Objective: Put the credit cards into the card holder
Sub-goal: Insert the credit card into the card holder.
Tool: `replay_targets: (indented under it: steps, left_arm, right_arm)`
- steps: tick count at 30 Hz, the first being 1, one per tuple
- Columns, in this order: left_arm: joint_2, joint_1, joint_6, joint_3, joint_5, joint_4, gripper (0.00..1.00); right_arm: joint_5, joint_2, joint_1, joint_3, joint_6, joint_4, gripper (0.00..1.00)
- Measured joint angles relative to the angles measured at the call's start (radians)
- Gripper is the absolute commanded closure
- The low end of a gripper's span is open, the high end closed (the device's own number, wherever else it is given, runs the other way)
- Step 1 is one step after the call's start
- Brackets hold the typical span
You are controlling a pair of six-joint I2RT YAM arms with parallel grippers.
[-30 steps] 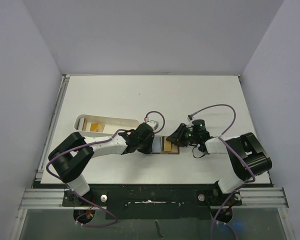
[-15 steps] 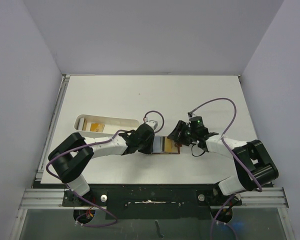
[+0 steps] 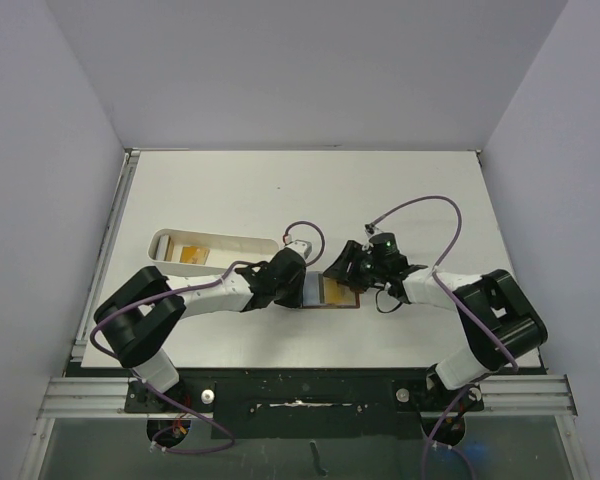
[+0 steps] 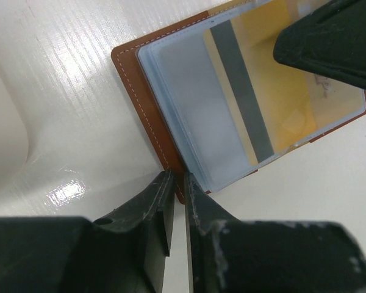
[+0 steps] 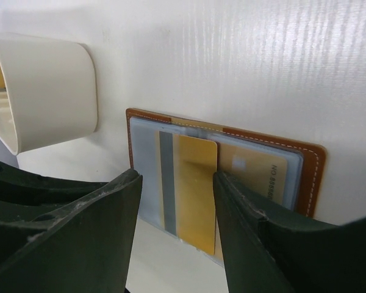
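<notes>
The card holder lies open on the table, brown leather around clear sleeves. A yellow credit card with a grey stripe sits partly in a sleeve, its near end sticking out. A second gold card shows inside the pocket behind it. My right gripper hangs open over the holder, its fingers astride the yellow card without gripping it. My left gripper is almost shut, a thin slit between its tips, which stand on the holder's left corner. The left sleeve looks bluish-grey; I cannot tell whether a card is in it.
A long white tray lies just left of the holder, with something yellow-orange inside. Its rounded end is close to the left arm. Both arms' cables loop above the holder.
My right gripper has opened partway and shifted left over the holder, leaving the yellow card in the sleeve. The left jaws eased apart by a slit; the left arm stayed put.
</notes>
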Motion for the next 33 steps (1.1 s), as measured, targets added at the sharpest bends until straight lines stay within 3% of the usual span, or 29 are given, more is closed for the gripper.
replay_targets:
  steps: [15,33]
  left_arm:
    - [0.002,0.001,0.0,0.0,0.0,0.003,0.89]
    - [0.002,0.001,0.0,0.0,-0.001,0.003,0.9]
  right_arm:
    - [-0.128,0.078,0.01,-0.064,0.119,0.229,0.51]
    - [-0.154,0.099,0.01,-0.131,0.234,0.381,0.58]
